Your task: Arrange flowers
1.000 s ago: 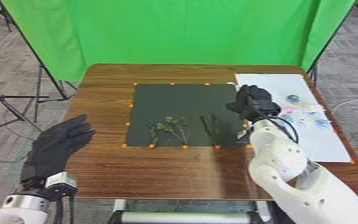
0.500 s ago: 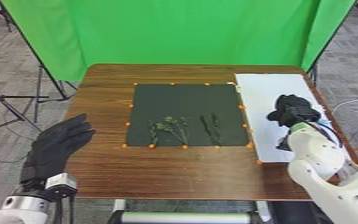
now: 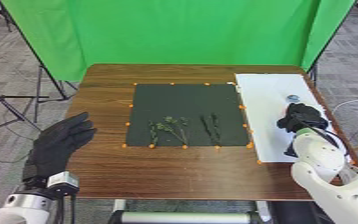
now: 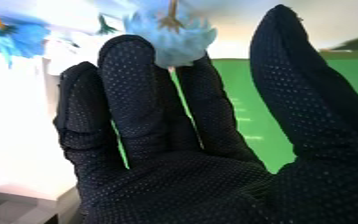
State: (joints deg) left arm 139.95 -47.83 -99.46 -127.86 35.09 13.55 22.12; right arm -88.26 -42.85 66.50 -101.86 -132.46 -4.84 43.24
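In the head view my right hand (image 3: 302, 119) is low over the white sheet (image 3: 264, 100), covering most of the flowers there. A blue flower (image 3: 293, 98) lies beyond its fingers. In the right wrist view the hand (image 4: 184, 185) has its fingers extended and thumb apart, with a pale blue flower (image 4: 168, 37) at the fingertips and a brighter blue flower (image 4: 14, 37) off to one side. Green sprigs (image 3: 171, 127) and dark stems (image 3: 211, 129) lie on the dark mat (image 3: 180, 102). My left hand (image 3: 55, 145) rests relaxed beside the table's left edge.
Orange dots (image 3: 127, 124) mark the mat's border. The brown table (image 3: 158, 175) surrounds mat and sheet. A green backdrop (image 3: 175, 35) hangs behind, with black stand legs (image 3: 47, 75) at the left.
My right hand has moved from the mat's right edge across onto the white sheet, most recently shifting slightly toward the near right and uncovering a blue flower. The left hand has barely moved.
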